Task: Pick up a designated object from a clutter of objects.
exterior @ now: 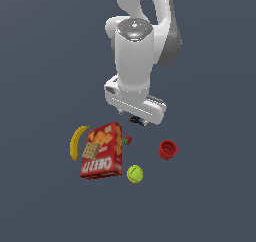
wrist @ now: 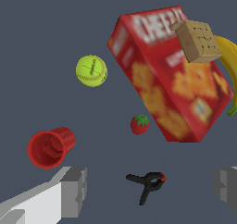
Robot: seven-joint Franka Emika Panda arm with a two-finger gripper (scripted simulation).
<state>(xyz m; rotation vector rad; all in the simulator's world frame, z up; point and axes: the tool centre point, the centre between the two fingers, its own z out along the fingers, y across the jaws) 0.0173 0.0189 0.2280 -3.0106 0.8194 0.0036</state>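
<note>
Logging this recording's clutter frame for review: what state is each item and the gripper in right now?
strawberry: on the surface beside the box, not grasped
Cheez-It box: lying flat
banana: lying beside the box
tennis ball: resting free
red cup: standing upright
black clamp: lying between the fingers, untouched
gripper: open, empty, above the clutter

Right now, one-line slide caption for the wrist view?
Open gripper above small black clamp, tiny red strawberry beside red cracker box.
</note>
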